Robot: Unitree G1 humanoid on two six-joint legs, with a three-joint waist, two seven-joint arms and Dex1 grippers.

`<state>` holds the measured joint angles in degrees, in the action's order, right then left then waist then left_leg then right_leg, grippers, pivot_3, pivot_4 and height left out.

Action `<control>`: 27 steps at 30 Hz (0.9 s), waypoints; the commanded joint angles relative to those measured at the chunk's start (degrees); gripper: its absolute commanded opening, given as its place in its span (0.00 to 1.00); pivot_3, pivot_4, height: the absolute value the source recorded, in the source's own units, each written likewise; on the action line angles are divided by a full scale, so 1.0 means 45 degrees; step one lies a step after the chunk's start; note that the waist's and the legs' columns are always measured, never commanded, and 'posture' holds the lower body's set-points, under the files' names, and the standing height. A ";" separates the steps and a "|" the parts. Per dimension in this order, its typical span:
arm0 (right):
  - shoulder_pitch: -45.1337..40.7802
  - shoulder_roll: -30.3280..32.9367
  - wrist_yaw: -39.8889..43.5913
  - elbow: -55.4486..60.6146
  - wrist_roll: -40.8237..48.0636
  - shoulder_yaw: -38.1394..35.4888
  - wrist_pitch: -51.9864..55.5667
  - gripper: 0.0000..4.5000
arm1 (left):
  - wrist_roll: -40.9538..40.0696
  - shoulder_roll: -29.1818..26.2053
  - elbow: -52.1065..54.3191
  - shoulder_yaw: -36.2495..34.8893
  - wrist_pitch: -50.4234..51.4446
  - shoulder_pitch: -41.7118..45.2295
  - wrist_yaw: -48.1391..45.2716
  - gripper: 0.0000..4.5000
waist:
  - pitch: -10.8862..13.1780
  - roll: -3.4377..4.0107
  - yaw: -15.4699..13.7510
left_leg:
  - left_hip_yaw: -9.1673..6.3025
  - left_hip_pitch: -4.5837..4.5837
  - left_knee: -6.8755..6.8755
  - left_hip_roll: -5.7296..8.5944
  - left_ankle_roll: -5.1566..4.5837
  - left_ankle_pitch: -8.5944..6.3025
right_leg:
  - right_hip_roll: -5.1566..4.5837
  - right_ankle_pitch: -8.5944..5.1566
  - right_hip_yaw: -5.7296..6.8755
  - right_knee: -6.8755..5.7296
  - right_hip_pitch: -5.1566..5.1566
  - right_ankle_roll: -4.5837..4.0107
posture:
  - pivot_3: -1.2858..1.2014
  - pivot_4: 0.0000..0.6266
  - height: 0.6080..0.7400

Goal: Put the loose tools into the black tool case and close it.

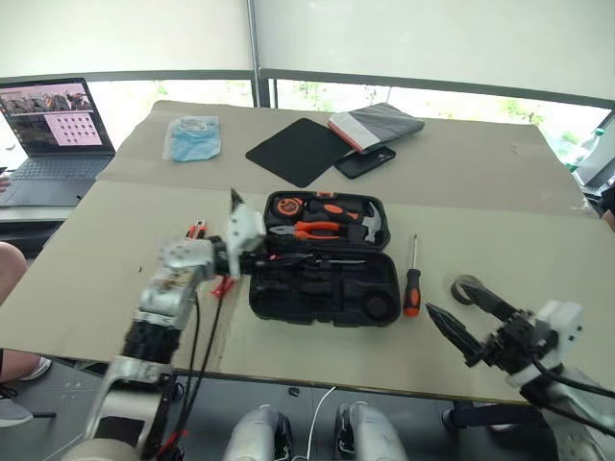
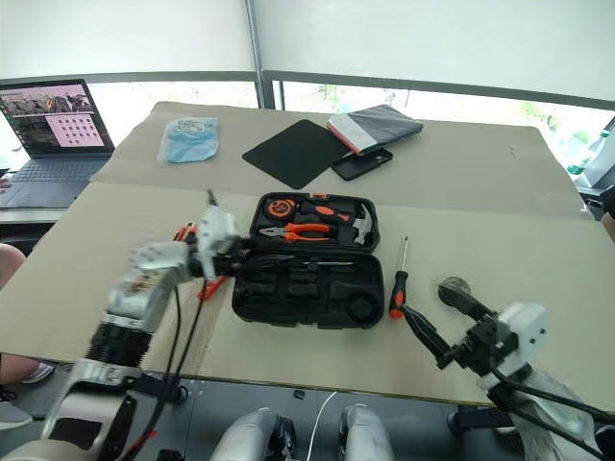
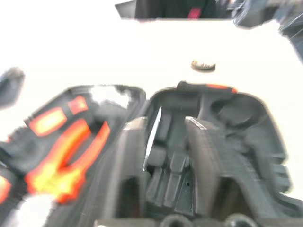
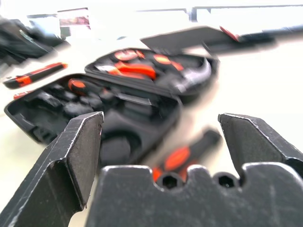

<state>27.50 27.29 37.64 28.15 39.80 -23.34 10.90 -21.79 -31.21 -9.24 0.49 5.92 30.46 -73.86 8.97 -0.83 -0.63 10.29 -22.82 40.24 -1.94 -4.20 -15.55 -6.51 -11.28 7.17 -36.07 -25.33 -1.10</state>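
Head views: black tool case (image 1: 325, 257) lies open mid-tabletop (image 1: 500, 192); black-and-orange screwdriver (image 1: 412, 279) just right of it, tape roll (image 1: 466, 286) beyond. Left claw (image 1: 258, 261) at the case's left edge, jaw state unclear.

Left wrist: moulded recesses close up.

Right wrist: right claw (image 4: 161, 142) spread wide, empty. Screwdriver looks light, rigid; take the rubbery handle, not the slick shaft.

We see the black tool case (image 3: 208, 142) lying open on the pale surface (image 3: 94, 56), orange-handled pliers (image 3: 66, 161) in one half, a small grey tape roll (image 3: 203, 65) lying beyond.
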 commanded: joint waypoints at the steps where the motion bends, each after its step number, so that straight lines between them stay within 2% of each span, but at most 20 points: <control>1: 0.0843 -0.0357 -0.0812 0.0556 0.0270 -0.1263 0.0130 1.00 | -0.0733 -0.0887 0.0134 -0.0904 -0.0417 -0.0823 -0.1025 0.70 | -0.0008 0.0017 0.0022 | 0.0001 0.0001 -0.0001 0.0000 0.0004 -0.0005 | 0.0002 -0.0001 -0.0005 0.0002 0.0000 0.0002 | 0.52 0.24 1.00; 2: 0.1195 -0.0475 -0.0967 0.0620 0.0171 -0.1429 0.0187 1.00 | -0.0694 -0.1139 0.0003 -0.1181 -0.0801 -0.1236 -0.1119 0.81 | -0.0011 0.0022 0.0028 | 0.0001 0.0000 -0.0001 0.0002 0.0003 -0.0011 | 0.0001 -0.0002 -0.0005 0.0002 0.0000 0.0004 | 0.52 0.24 1.00; 4: 0.1773 -0.0509 -0.1313 0.0863 0.0063 -0.1587 0.0563 1.00 | -0.0690 -0.1516 -0.0434 -0.1697 -0.1697 -0.1821 -0.1434 0.95 | -0.0011 0.0024 0.0009 | 0.0001 0.0000 -0.0005 0.0002 0.0006 -0.0023 | 0.0001 -0.0009 -0.0008 0.0012 -0.0003 -0.0005 | 0.52 0.24 1.00; 5: 0.1848 -0.0448 -0.1435 0.1106 0.0270 -0.1636 0.0776 1.00 | -0.0572 -0.1646 -0.0670 -0.1918 -0.2157 -0.1899 -0.1346 0.99 | -0.0011 0.0023 0.0003 | -0.0001 -0.0001 -0.0011 0.0001 0.0006 -0.0025 | 0.0000 -0.0024 -0.0008 0.0016 -0.0007 -0.0029 | 0.52 0.24 1.00; 9: 0.0941 0.0461 -0.2289 0.1953 0.2242 -0.1947 0.2415 1.00 | -0.1097 -0.1804 -0.0580 -0.2396 -0.1727 -0.1789 -0.1033 0.99 | -0.0010 0.0024 -0.0004 | -0.0001 -0.0013 -0.0029 0.0002 0.0004 -0.0031 | -0.0004 -0.0047 -0.0017 0.0023 -0.0027 -0.0068 | 0.52 0.24 1.00; 12: -0.0717 0.2472 -0.3720 0.1899 0.4857 -0.1853 0.5258 1.00 | -0.1453 -0.1688 0.0132 -0.2252 -0.1141 -0.2039 -0.1001 0.99 | -0.0009 0.0024 0.0105 | 0.0005 -0.0005 -0.0026 0.0006 0.0006 -0.0029 | -0.0008 -0.0035 -0.0036 0.0032 -0.0011 -0.0054 | 0.52 0.24 1.00; 14: -0.3143 0.4410 -0.4269 0.0891 0.5626 -0.0847 0.7432 1.00 | -0.1596 -0.1386 0.1003 -0.1923 -0.0849 -0.2396 -0.0779 0.99 | -0.0008 0.0028 0.0154 | 0.0004 0.0008 -0.0029 0.0009 0.0005 -0.0029 | -0.0001 -0.0033 -0.0036 0.0043 0.0004 -0.0054 | 0.52 0.24 1.00; 16: -0.4985 0.5430 -0.4860 0.0062 0.6104 -0.0087 0.8854 1.00 | -0.1710 -0.1160 0.1632 -0.1762 -0.0579 -0.2602 -0.0517 0.99 | -0.0005 0.0026 0.0151 | 0.0003 0.0002 -0.0039 0.0019 0.0005 -0.0025 | -0.0002 -0.0031 -0.0036 0.0050 -0.0004 -0.0057 | 0.52 0.24 1.00; 18: -0.6243 0.5854 -0.5171 -0.0513 0.6032 0.0566 0.9684 1.00 | -0.1811 -0.0993 0.2048 -0.1726 -0.0363 -0.2696 -0.0252 0.99 | 0.0007 0.0004 0.0090 | 0.0001 -0.0014 -0.0051 0.0018 0.0007 -0.0018 | 0.0004 -0.0019 -0.0029 0.0047 -0.0021 -0.0046 | 0.52 0.24 1.00; 21: -0.7857 0.6090 -0.5666 -0.1443 0.5693 0.1629 1.1006 0.84 | -0.1985 -0.0821 0.2719 -0.1599 -0.0012 -0.2912 0.0137 1.00 | 0.0009 0.0000 -0.0049 | -0.0033 -0.0030 -0.0070 0.0008 -0.0052 0.0049 | 0.0030 -0.0013 0.0010 0.0049 -0.0024 -0.0034 | 0.52 0.24 1.00; 23: -0.8770 0.5925 -0.5965 -0.2027 0.5118 0.2308 1.1520 0.69 | -0.2029 -0.0791 0.3242 -0.1473 0.0176 -0.3188 0.0326 1.00 | 0.0009 0.0001 -0.0054 | -0.0037 -0.0041 -0.0076 0.0010 -0.0061 0.0055 | 0.0031 -0.0013 0.0014 0.0048 -0.0027 -0.0046 | 0.52 0.24 1.00; 27: -0.9575 0.5524 -0.6515 -0.2846 0.4650 0.2595 1.2520 0.69 | -0.2063 -0.0834 0.3916 -0.1458 0.0386 -0.3716 0.0570 1.00 | 0.0009 0.0000 -0.0004 | -0.0033 -0.0073 -0.0058 0.0026 -0.0082 0.0047 | 0.0022 -0.0012 0.0015 0.0052 -0.0033 -0.0021 | 0.52 0.24 1.00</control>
<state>-14.77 51.96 8.80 15.55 61.49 -10.97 65.62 -29.68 -34.54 5.81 -5.52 7.36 14.13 -72.08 9.01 -0.83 -0.65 10.14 -23.18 40.02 -1.82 -4.59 -15.35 -6.40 -11.38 7.24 -35.83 -25.48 -1.08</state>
